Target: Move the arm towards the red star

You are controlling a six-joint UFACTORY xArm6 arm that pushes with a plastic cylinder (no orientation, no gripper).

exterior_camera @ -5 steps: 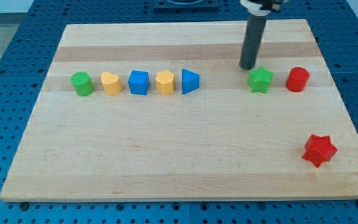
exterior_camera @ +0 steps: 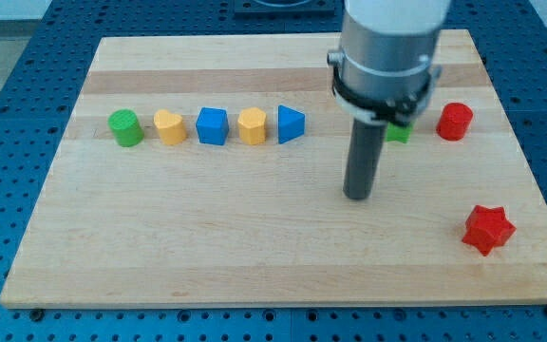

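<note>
The rod stands upright over the middle of the wooden board (exterior_camera: 160, 256), and my tip (exterior_camera: 358, 197) rests on bare wood, touching no block. There is nothing at the end to spread or pinch; it is a plain dark rod, carrying nothing.

The red star (exterior_camera: 488, 229) lies near the board's near right corner, well apart from the tip, to its right and a little nearer. The way between them is open wood, so I judge a straight slide right and slightly nearer would reach it without disturbing anything.

Farther back runs a row of blocks: a green cylinder (exterior_camera: 124, 127) at the left, then a yellow block (exterior_camera: 168, 126), a blue cube (exterior_camera: 213, 125), a second yellow block (exterior_camera: 253, 125) and a blue wedge (exterior_camera: 291, 124). A green block (exterior_camera: 399, 133) is mostly hidden behind the arm's housing, and a red cylinder (exterior_camera: 455, 122) sits beyond it to the right. The tip stands on the near side of that row, which seems sensible: the row stays out of its path.
</note>
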